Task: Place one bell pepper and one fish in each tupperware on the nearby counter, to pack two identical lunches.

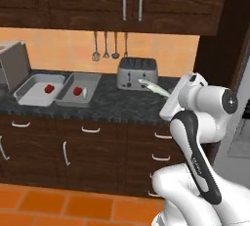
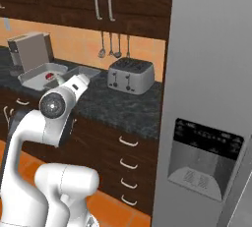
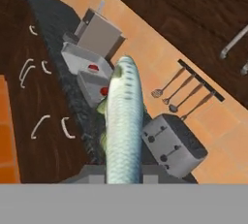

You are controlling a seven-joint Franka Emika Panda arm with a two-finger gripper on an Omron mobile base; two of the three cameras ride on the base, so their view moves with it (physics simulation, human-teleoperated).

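The fish (image 3: pixel 124 121), nearest the hand camera, is clamped in the end effector (image 3: pixel 124 177), its long axis running straight out toward 12 o'clock. In the left base view it juts from the hand at 10 o'clock. The two tubs (image 1: pixel 40 89) sit well apart from it on the worktop (image 1: pixel 122 103), at 9 o'clock. The right tub (image 1: pixel 79 90) already holds a pepper (image 1: pixel 77 91) and a fish (image 1: pixel 84 92); the left has only a pepper (image 1: pixel 49 89), so that one likely takes this fish.
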